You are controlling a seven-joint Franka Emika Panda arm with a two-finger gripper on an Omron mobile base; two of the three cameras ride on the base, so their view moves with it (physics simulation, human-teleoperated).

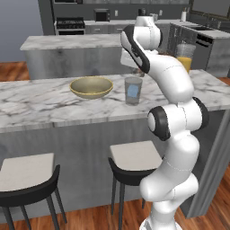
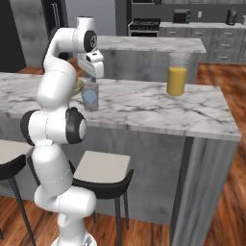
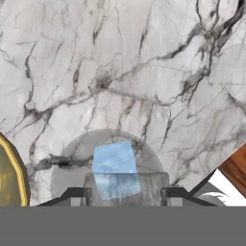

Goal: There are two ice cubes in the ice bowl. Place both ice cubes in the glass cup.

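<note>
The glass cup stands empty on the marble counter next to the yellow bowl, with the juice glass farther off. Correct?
Not quite: the glass cup is not empty. The hand view shows pale-blue ice inside it, and the left base view shows blue through its wall. The rest holds: it stands on the counter beside the bowl, the juice glass farther off.

The robot's arm (image 1: 173, 81) is made of glossy white, rounded segments joined by dark, nearly black round joints (image 1: 158, 123). Its white hand ends in two small dark fingertips (image 3: 79, 194).

Even, bright rendered light, soft shadows, perhaps slightly coarse detail.
</note>
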